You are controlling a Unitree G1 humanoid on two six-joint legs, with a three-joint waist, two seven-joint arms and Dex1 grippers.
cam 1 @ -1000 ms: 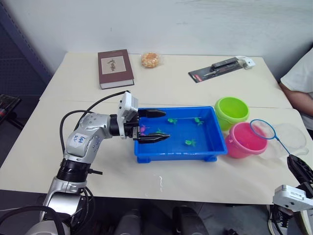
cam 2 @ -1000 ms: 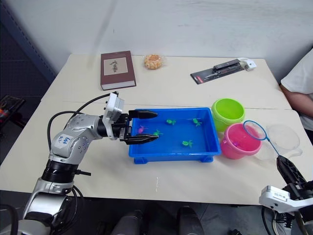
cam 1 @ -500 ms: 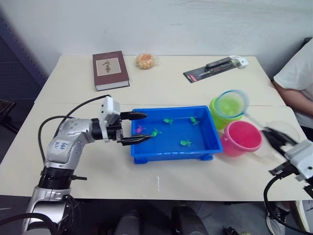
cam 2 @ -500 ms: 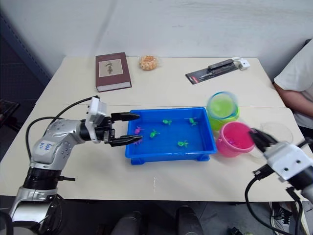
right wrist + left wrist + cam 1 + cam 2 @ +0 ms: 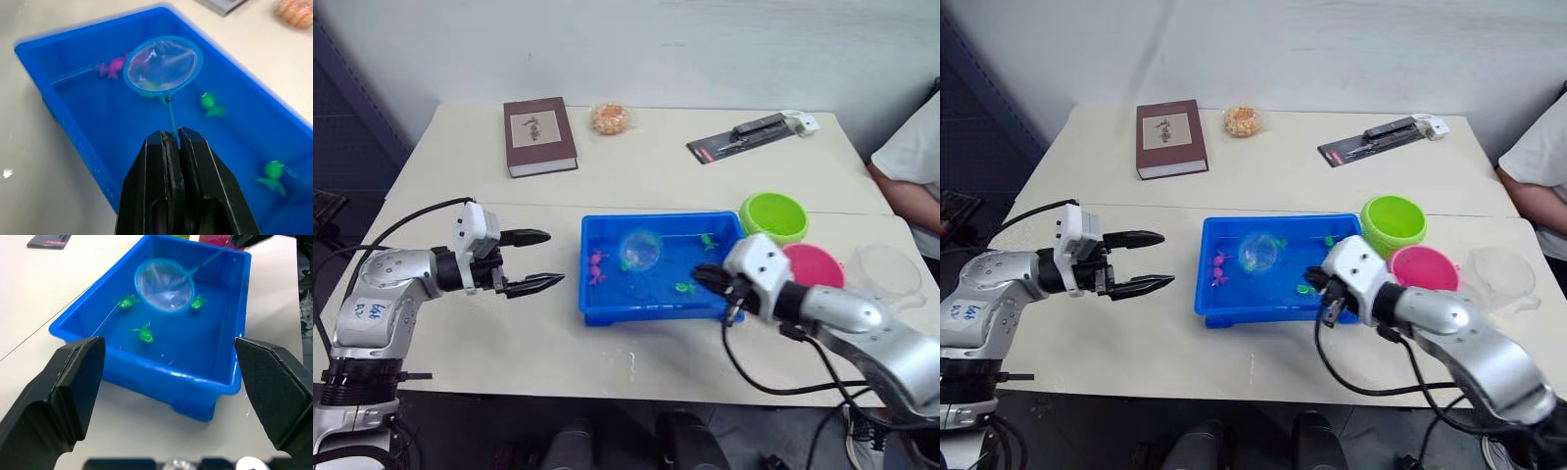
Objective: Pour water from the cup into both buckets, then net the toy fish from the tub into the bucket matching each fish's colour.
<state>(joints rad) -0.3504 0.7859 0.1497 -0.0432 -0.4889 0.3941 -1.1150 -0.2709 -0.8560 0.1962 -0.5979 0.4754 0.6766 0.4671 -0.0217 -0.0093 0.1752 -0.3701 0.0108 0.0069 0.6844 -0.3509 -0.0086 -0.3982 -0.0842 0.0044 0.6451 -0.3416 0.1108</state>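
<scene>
**Over the tub, we are holding the net**

Over the blue tub, we are holding a small net with a light blue hoop, its thin handle pinched between the closed black fingers of our right gripper. The hoop is hanging above the left half of the tub, and whether it is touching the water we cannot tell. Below it, toy fish are lying in the tub: a pink fish near the left end and green fish toward the middle and right.

Our left gripper is hovering over the table just left of the tub, its two fingers spread wide and gripping nothing.

Right of the tub, the green bucket is sitting at the far corner and the pink bucket just nearer, the two side by side. The clear cup is resting further right, beside the pink bucket.

Across the far side of the table we are seeing a brown book, a wrapped snack and a black card pack. A person's sleeve is showing at the right edge.
</scene>
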